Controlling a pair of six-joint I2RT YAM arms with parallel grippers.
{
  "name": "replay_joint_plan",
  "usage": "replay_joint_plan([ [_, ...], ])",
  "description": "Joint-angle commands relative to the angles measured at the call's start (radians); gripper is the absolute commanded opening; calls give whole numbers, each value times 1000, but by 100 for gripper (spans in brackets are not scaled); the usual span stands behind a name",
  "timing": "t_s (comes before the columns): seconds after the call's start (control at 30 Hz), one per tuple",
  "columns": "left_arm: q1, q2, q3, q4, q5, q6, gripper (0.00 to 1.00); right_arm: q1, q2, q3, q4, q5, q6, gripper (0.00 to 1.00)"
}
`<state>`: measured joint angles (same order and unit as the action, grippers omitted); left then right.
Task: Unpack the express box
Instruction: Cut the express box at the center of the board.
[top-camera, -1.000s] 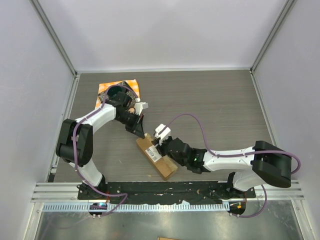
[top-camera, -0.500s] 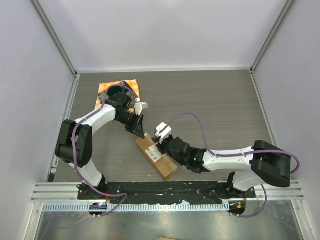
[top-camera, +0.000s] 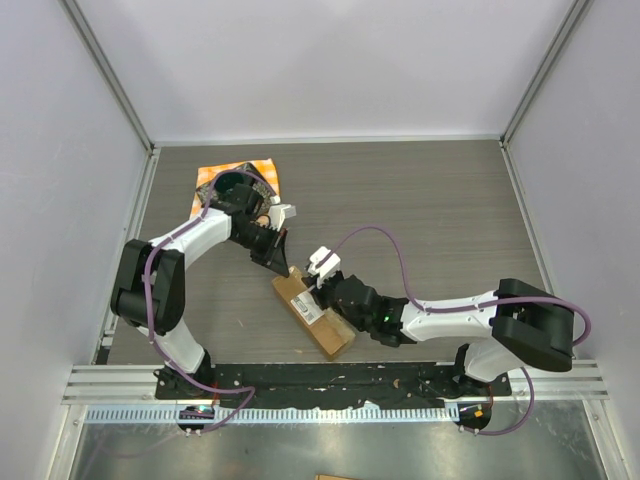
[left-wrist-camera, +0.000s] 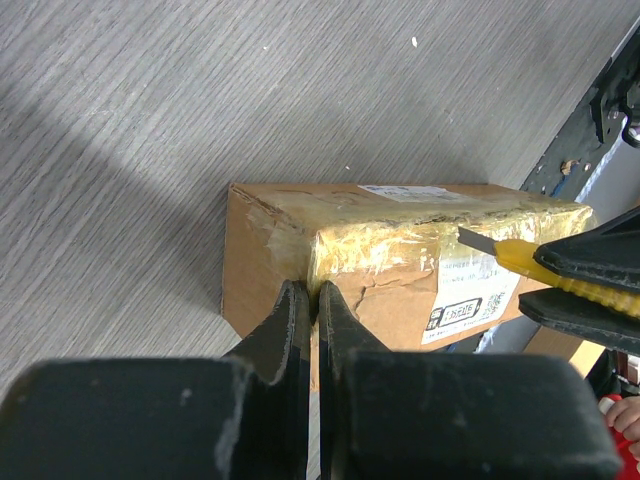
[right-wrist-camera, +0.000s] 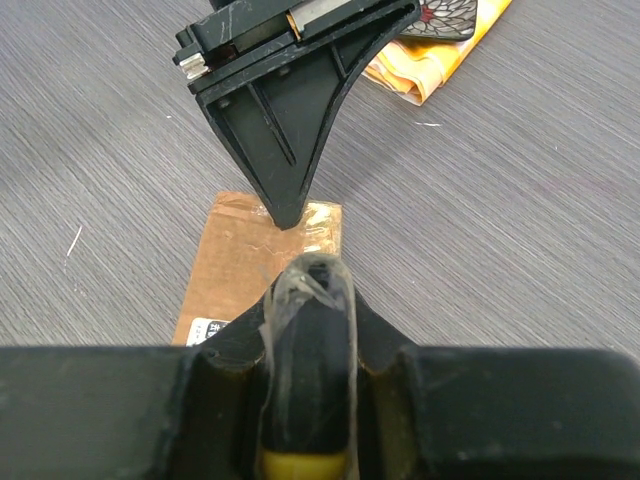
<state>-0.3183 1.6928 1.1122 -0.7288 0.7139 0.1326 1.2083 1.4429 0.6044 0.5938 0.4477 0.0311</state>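
Left wrist: closed left tool (left-wrist-camera: 312, 295) touches the express box (left-wrist-camera: 400, 240) at its end; right tool (left-wrist-camera: 535, 282) grips a yellow knife (left-wrist-camera: 500, 250) over it.

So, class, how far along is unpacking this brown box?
Done: the right hand grips a yellow knife, blade out. In hand: the shut left hand presses on one end of the express box while the blade points at its shiny tape. Left: cutting the tape, opening the box, emptying it.
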Motion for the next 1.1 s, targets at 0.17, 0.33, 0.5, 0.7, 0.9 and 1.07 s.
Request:
replay_joint_plan([
  [0.17,-5,10,-34,11,-133,22,0,-4,4,-52,9,-14,49,1],
  [0.33,-5,8,-38,8,-145,22,0,0,-18,-106,-14,-9,73,1],
  [0.5,-5,10,-35,8,-146,16,0,39,-26,-132,-60,23,75,1],
  [0.7,-4,10,-35,5,-152,16,0,76,-18,-155,-97,59,90,1],
  [0.9,-4,5,-35,2,-154,15,0,82,-7,-180,-95,74,101,1],
  [1.07,-4,7,-34,0,-156,15,0,82,-67,-166,-100,109,64,1],
])
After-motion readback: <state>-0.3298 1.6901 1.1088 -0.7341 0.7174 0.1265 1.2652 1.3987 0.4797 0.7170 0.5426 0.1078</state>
